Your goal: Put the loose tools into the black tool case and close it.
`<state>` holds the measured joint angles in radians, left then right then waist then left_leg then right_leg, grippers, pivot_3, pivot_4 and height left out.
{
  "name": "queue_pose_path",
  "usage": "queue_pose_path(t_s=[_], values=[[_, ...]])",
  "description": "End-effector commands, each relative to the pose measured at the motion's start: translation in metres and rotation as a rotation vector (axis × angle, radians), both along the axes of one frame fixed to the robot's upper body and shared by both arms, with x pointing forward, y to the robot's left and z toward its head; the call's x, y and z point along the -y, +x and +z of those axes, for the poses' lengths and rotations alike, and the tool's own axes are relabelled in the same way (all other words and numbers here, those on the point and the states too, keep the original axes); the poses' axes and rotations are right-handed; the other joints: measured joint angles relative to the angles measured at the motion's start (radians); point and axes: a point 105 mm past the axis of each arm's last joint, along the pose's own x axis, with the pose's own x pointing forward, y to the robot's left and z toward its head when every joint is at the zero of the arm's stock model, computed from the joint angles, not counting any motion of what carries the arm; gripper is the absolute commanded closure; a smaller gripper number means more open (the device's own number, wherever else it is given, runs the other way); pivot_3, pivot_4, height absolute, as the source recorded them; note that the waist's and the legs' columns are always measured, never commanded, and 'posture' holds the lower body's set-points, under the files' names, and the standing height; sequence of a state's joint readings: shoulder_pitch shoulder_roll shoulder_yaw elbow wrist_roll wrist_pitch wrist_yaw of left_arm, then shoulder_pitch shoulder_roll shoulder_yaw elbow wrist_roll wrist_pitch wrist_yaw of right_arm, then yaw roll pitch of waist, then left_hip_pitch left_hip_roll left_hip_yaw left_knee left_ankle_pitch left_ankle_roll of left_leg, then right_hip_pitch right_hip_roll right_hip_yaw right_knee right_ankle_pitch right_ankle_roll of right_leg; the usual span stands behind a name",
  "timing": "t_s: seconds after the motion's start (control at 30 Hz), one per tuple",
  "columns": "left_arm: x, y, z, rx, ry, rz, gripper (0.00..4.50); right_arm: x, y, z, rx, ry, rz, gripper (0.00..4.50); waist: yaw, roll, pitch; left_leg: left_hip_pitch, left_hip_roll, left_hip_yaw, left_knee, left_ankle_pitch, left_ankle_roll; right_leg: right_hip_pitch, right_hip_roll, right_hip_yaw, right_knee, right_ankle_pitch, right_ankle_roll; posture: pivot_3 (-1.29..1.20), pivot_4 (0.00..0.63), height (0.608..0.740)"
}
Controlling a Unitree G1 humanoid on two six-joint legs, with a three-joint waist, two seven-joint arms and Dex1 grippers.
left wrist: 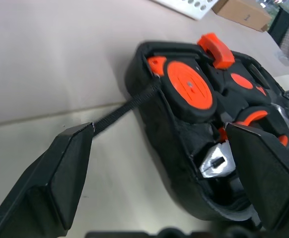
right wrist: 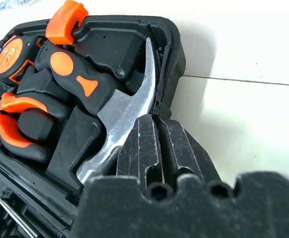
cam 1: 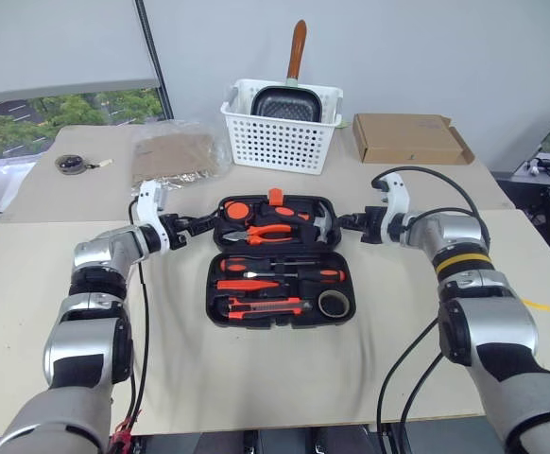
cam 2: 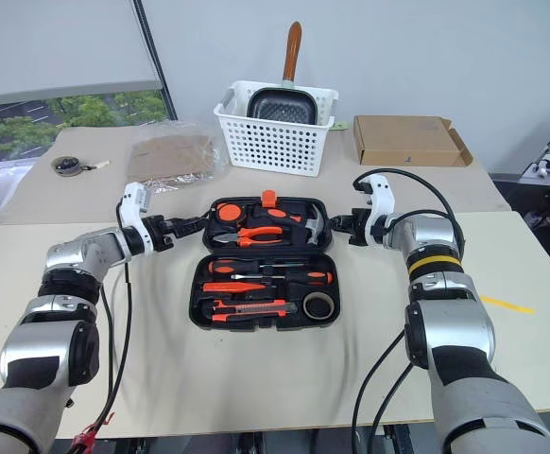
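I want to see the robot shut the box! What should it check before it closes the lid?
1. Tools all in their slots in the black tool case: ok, the screwdrivers, utility knife, pliers and hammer lie inside; no tool lies loose on the table.
2. Case lying open and flat: ok.
3. Left gripper ready at the lid's left edge: ok, its fingers stand open on either side of the edge.
4. Right gripper at the lid's right edge: ok, shut at the rim.
5. Right gripper really pinching the rim: ok.
6. Orange latch free on the lid's far edge: ok.
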<state>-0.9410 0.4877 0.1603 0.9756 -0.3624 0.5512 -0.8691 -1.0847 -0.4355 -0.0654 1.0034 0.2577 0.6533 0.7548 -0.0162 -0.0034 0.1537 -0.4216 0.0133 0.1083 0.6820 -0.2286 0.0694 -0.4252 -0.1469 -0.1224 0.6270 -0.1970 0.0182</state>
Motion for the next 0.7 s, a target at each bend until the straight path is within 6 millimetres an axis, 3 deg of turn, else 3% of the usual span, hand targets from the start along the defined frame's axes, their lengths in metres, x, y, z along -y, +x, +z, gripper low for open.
queue_pose_path(t_s=[0.03,0.3,0.33,0.7], values=[[0.005,0.007,0.011,0.023,-0.006,0.011,1.39,-0.001,0.005,0.015,0.055,0.014,-0.006,4.50,-0.001,0.000,0.000,0.000,0.000,0.000,0.000,0.000,0.000,0.000,0.000,0.000,0.000,0.000,0.000,0.00,0.150,0.700],[0.009,0.015,0.008,0.017,0.000,0.070,4.30,0.001,0.005,0.014,0.064,0.007,-0.011,4.50,-0.003,0.000,0.000,0.001,0.000,0.000,0.000,0.000,0.000,0.000,0.000,0.000,0.001,0.000,0.000,0.00,0.150,0.700],[0.010,0.016,0.007,0.018,0.004,0.068,4.49,0.001,0.005,0.014,0.066,0.004,-0.012,4.50,-0.004,0.000,0.000,0.001,0.000,0.000,0.000,0.001,-0.001,0.000,0.000,0.000,0.001,0.001,0.000,0.00,0.150,0.700],[0.018,0.002,0.015,-0.001,-0.031,-0.091,4.49,-0.002,0.005,0.030,0.138,0.045,0.019,4.50,-0.009,0.000,0.000,0.003,0.001,0.001,-0.002,0.002,-0.003,0.000,0.000,0.000,0.003,0.001,0.000,0.00,0.150,0.700]])
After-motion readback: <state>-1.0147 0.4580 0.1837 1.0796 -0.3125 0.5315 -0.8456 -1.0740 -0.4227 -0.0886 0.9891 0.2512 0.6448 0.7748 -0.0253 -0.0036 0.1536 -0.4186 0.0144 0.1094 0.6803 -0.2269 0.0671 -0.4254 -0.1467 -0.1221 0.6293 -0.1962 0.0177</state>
